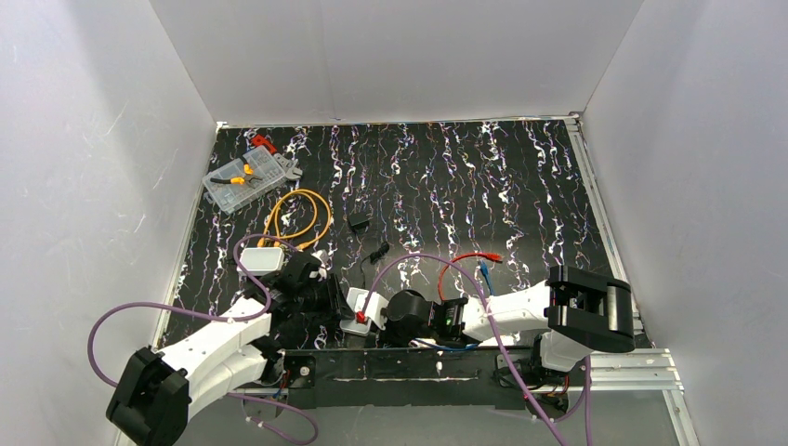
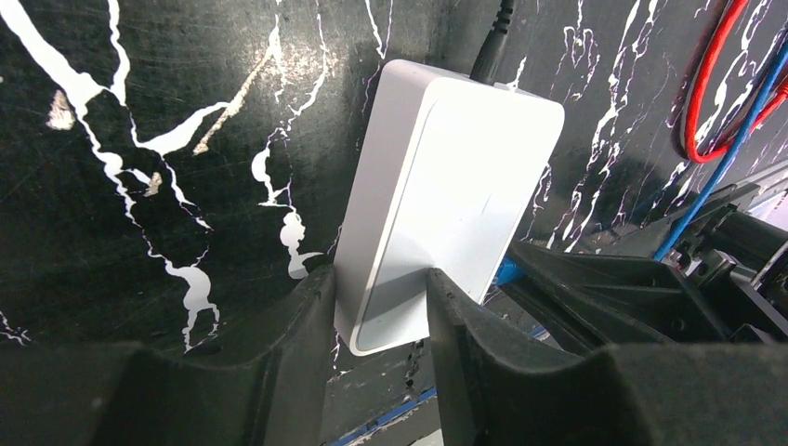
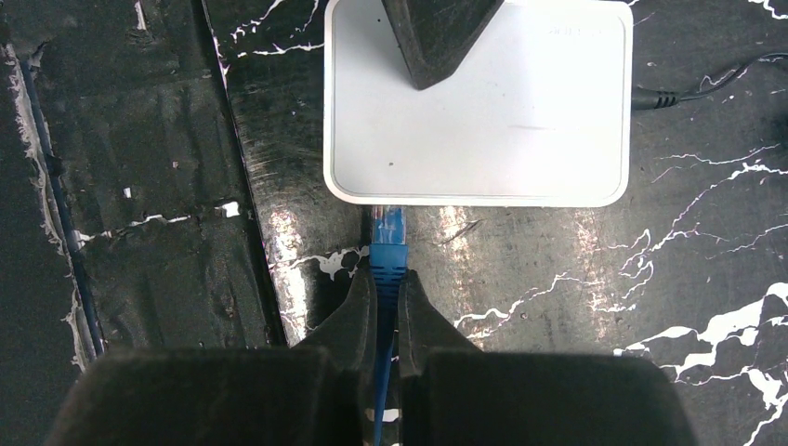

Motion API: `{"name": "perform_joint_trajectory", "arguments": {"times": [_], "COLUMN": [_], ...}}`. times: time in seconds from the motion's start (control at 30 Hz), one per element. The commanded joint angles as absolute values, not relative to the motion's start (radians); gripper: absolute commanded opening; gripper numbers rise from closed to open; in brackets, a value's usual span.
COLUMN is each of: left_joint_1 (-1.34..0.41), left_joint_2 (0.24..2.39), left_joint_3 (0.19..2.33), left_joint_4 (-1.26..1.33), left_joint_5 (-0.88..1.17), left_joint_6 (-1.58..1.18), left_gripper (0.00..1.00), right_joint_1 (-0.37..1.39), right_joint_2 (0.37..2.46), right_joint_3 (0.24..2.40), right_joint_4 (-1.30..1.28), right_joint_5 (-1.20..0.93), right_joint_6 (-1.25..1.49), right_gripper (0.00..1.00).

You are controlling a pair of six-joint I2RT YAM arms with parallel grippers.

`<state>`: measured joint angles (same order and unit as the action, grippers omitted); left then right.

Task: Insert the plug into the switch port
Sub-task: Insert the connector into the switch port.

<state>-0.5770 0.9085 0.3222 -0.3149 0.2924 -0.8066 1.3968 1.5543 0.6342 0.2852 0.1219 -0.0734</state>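
Observation:
The switch [image 3: 520, 121], a flat pale box with rounded corners, lies on the black marbled mat near the front edge [image 1: 364, 302]. My left gripper [image 2: 379, 281] is closed on its corner, one finger under the bottom face and the other finger [image 3: 432, 37] on the top face. My right gripper [image 3: 386, 279] is shut on the blue cable just behind the plug [image 3: 387, 228]. The plug's clear tip meets the switch port [image 3: 385, 203] in the near edge. How far it sits inside is hidden. In the left wrist view the plug [image 2: 506, 271] shows blue beside the switch [image 2: 455, 186].
A black power lead [image 3: 664, 96] enters the switch's far end. Red and blue cables [image 2: 706, 93] loop to the right. Further back lie a smaller white box [image 1: 261, 259], a yellow cable [image 1: 297, 218] and a clear parts case [image 1: 246, 178]. A purple cable [image 1: 418, 260] arcs over the arms.

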Motion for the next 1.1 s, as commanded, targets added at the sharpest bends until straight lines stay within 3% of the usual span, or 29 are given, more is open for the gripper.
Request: {"name": "perform_joint_trajectory", "arguments": {"times": [0.0,0.43,0.6,0.83,1.07], "left_joint_1": [-0.61,-0.617,-0.617,-0.617,-0.616], "left_joint_2": [0.926,0.835,0.821,0.847,0.845], "left_joint_3": [0.271,0.236,0.286,0.492,0.599], "left_joint_4": [-0.265,-0.263,-0.31,-0.501,-0.588], "left_joint_5": [0.44,0.45,0.401,0.186,0.078], "left_joint_6": [-0.845,-0.885,-0.867,-0.769,-0.722], "left_gripper": [0.28,0.24,0.44,0.97,0.98], "right_joint_1": [1.397,1.366,1.365,1.361,1.324], "right_joint_2": [1.593,1.614,1.586,1.576,1.58], "right_joint_3": [0.718,0.718,0.672,0.617,0.622], "right_joint_4": [0.519,0.584,0.45,0.28,0.249], "right_joint_5": [0.138,0.108,0.077,0.107,0.178], "right_joint_6": [-0.065,-0.05,-0.052,-0.031,0.018], "right_gripper": [0.01,0.01,0.01,0.01,0.01]}}
